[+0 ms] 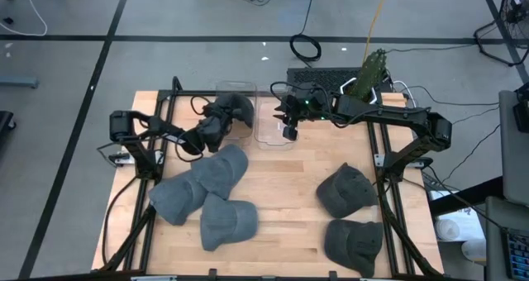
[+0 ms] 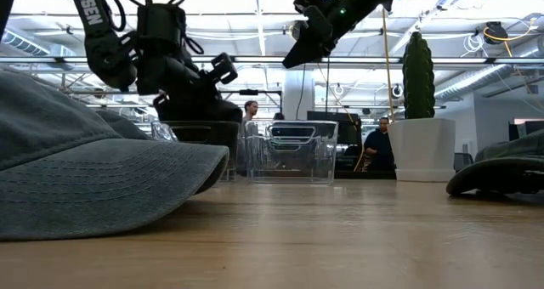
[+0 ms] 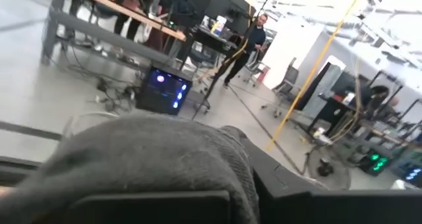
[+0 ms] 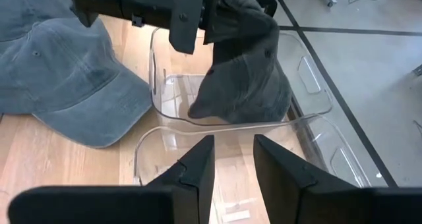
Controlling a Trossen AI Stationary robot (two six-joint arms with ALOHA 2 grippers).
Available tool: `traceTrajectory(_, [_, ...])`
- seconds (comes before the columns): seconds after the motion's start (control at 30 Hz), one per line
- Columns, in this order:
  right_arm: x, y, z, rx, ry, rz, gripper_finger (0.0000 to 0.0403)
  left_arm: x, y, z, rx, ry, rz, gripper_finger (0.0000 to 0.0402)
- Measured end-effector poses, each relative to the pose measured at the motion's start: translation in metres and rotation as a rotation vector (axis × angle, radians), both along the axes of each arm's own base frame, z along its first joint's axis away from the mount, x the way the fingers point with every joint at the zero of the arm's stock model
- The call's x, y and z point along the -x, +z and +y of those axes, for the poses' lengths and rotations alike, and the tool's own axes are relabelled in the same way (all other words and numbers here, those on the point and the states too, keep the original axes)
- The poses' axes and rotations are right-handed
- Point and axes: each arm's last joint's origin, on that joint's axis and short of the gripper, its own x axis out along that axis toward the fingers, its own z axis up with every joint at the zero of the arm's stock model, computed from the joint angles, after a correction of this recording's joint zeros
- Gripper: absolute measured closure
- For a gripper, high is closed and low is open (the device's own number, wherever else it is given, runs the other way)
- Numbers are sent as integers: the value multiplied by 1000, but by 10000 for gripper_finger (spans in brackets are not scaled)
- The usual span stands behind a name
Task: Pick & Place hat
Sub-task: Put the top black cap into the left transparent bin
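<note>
The pale wooden tabletop [image 1: 289, 198] shows a plank grain with a smooth, faintly shiny finish. The grey baseball caps [image 1: 227, 223] lying on it are matt woven cloth, washed and slightly faded, with stitched seams. The dark grey cloth hat [image 4: 247, 72] gripped by the left arm looks equally soft and dull. Two clear rectangular plastic bins [image 4: 198, 145] are glossy and see-through. The right gripper's black fingers [image 4: 198, 165] are smooth matt plastic.
</note>
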Motion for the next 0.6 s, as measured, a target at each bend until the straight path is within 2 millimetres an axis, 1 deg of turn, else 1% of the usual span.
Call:
traceTrajectory(0.13, [0,0,0,0,0,-1,310,2,9,-1,-24,7,22,397])
traceTrajectory(0.27, [0,0,0,0,0,0,310,2,4,0,7,-16,42,397])
traceTrajectory(0.37, [0,0,0,0,1,0,310,2,-4,1,40,-13,78,397])
traceTrajectory(0.47, [0,0,0,1,0,-2,310,2,-4,1,47,-19,67,397])
traceTrajectory(0.6, [0,0,0,2,1,-6,310,2,-7,1,53,-16,107,397])
